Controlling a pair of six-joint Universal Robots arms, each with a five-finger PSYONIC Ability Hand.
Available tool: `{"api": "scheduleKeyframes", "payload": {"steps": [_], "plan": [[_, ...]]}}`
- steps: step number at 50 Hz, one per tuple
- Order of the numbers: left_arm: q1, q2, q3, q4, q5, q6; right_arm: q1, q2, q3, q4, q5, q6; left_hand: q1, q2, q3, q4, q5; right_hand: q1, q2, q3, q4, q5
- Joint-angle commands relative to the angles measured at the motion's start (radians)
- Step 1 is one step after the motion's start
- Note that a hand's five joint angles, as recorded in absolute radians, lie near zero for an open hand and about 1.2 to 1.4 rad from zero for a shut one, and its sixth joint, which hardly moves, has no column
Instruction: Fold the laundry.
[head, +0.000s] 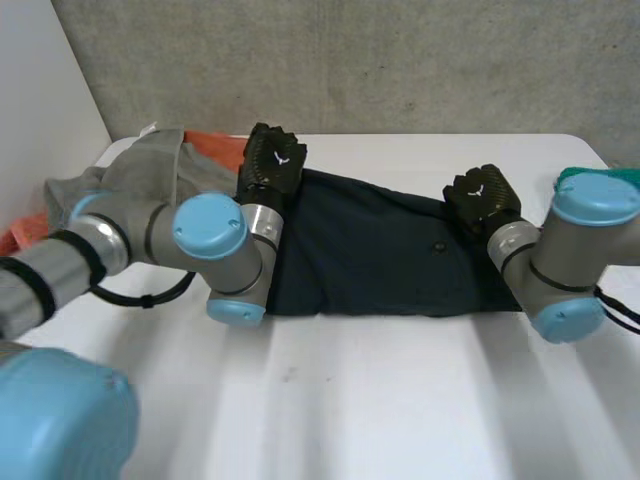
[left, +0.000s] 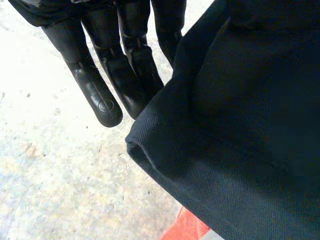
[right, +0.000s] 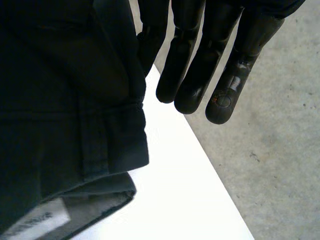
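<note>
One dark navy fabric garment (head: 380, 250) is held up by its far edge over the middle of the white table (head: 400, 400), its left end covered by the left arm. The left hand (head: 272, 160) is at its far left corner and the right hand (head: 483, 198) at its far right edge. Both grip the cloth. Behind the left arm lie one crumpled grey garment (head: 150, 165) and orange cloth (head: 215, 143), which shows in two spots. One teal thing (head: 600, 177) sits by the right arm.
</note>
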Motion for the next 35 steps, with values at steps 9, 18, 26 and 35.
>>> {"api": "scheduleKeyframes", "payload": {"steps": [9,18,26,35], "plan": [[0.011,-0.164,0.19,-0.003,0.057,-0.025,0.0,0.181,-0.206,-0.157,0.057,-0.011,-0.969,-1.022,-1.017,-1.023,-0.992,-0.829,-1.005,-1.008,-1.014,-1.002],[-0.002,0.171,-0.147,-0.003,-0.017,-0.189,-0.016,-0.141,0.005,-0.013,0.048,0.149,-0.969,-1.022,-1.017,-1.023,-0.992,-0.829,-1.005,-1.008,-1.014,-1.002],[-0.019,0.414,-0.463,-0.023,-0.014,-0.361,-0.108,-0.282,0.116,0.407,0.023,0.276,-0.969,-1.022,-1.017,-1.023,-0.992,-0.829,-1.005,-1.008,-1.014,-1.002],[-0.025,0.534,-0.666,-0.043,-0.006,-0.478,-0.171,-0.214,0.205,0.395,-0.09,0.289,-0.969,-1.022,-1.017,-1.023,-0.992,-0.669,-0.845,-0.848,-0.854,-0.842]]}}
